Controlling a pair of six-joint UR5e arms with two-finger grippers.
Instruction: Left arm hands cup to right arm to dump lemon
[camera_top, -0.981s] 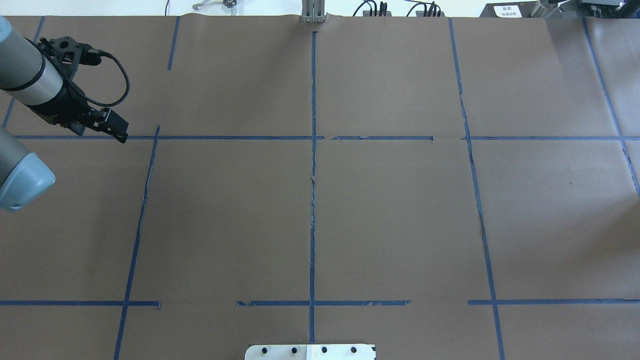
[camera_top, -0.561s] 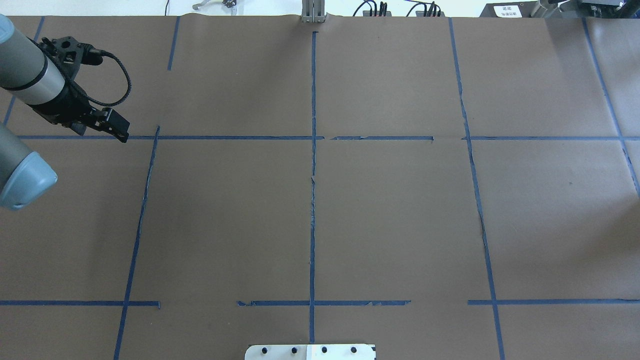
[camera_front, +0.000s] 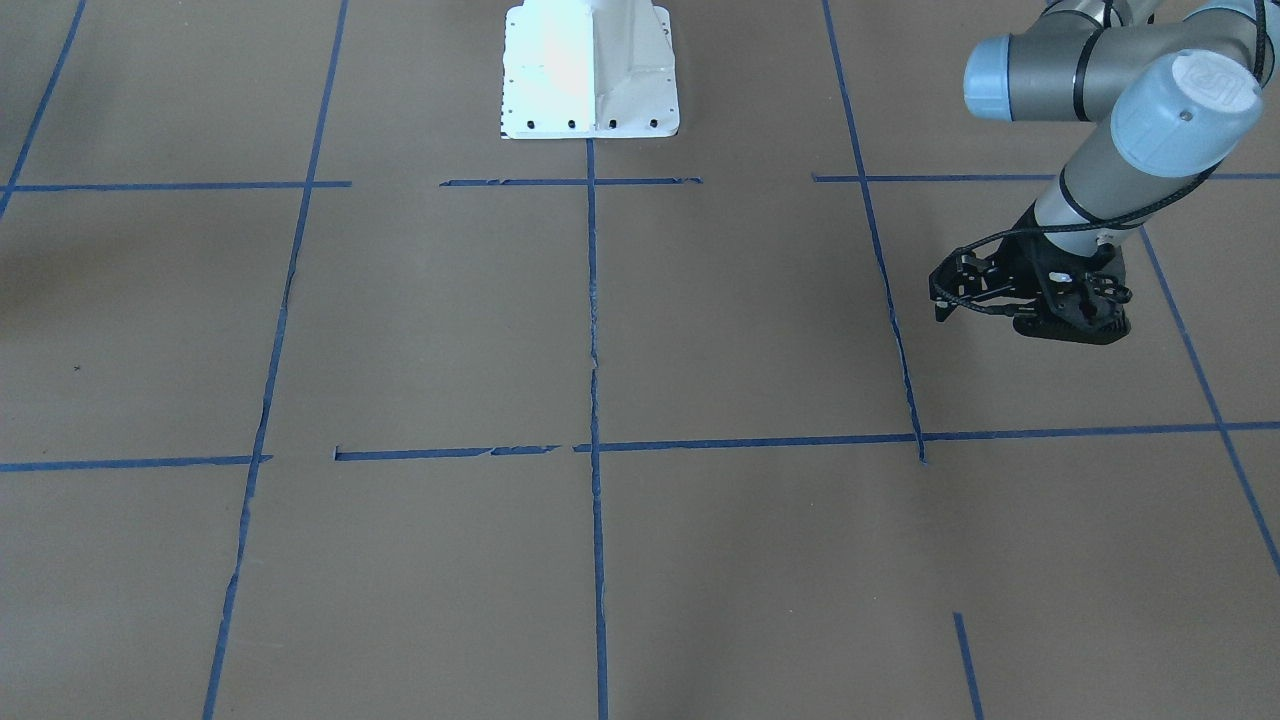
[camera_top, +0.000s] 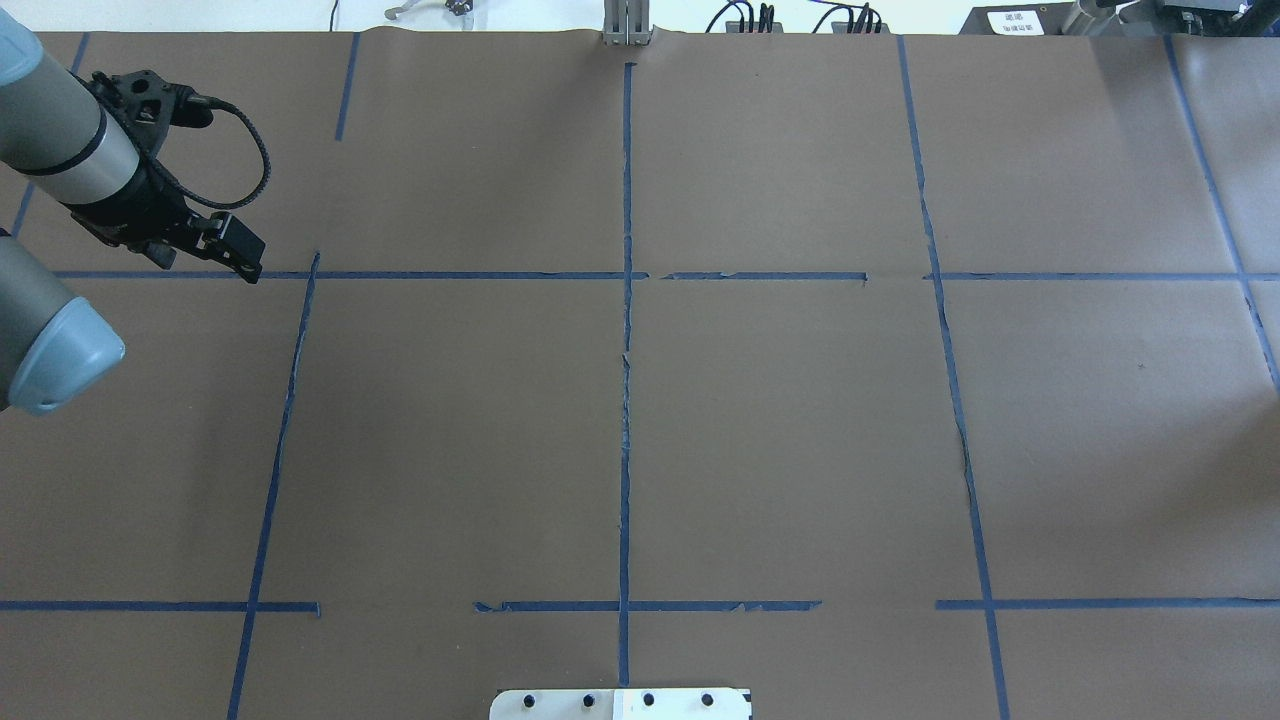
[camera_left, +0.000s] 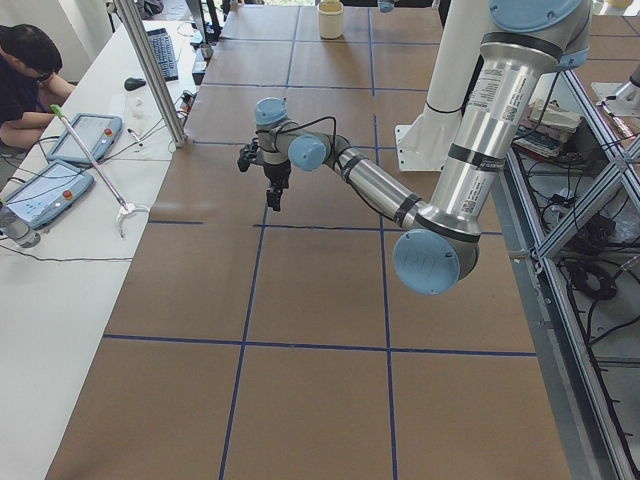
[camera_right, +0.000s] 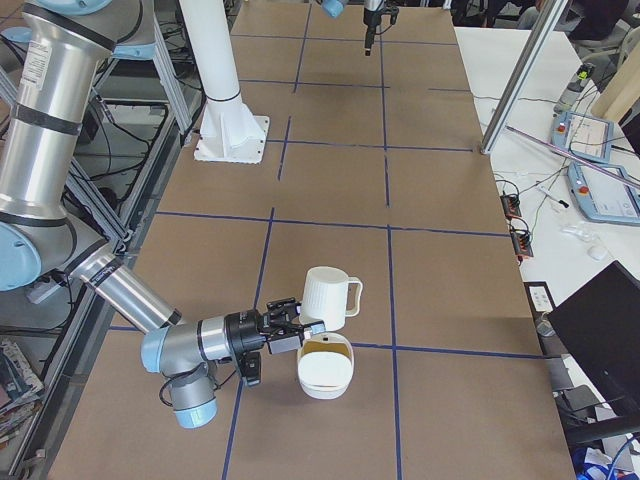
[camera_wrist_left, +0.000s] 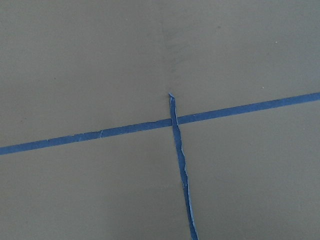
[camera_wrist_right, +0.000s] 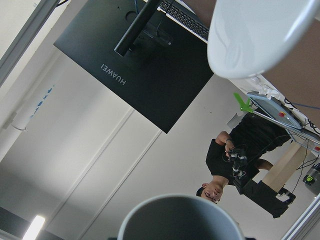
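In the exterior right view the cream-white cup (camera_right: 325, 293) hangs tipped over, mouth down, above a white bowl (camera_right: 324, 378). Something yellowish, perhaps the lemon (camera_right: 323, 349), lies in the bowl; I cannot make out slices. My right gripper (camera_right: 288, 330) is at the cup's side; I cannot tell whether it is shut. The right wrist view shows the cup's grey rim (camera_wrist_right: 180, 216) close up and the bowl (camera_wrist_right: 255, 35). My left gripper (camera_top: 240, 262) is open and empty, low over a tape crossing at the table's left in the top view, at the right in the front view (camera_front: 942, 305).
The white robot base (camera_front: 590, 70) stands at the table's near edge. A side table with tablets (camera_left: 60, 170) and a metal post (camera_left: 150, 70) runs along the far side, with a seated person (camera_left: 25, 80). A black monitor (camera_right: 600, 320) stands by the bowl's end.
My left arm has shifted slightly to the right and its wrist has turned a little. The gripper stays over the same tape crossing.
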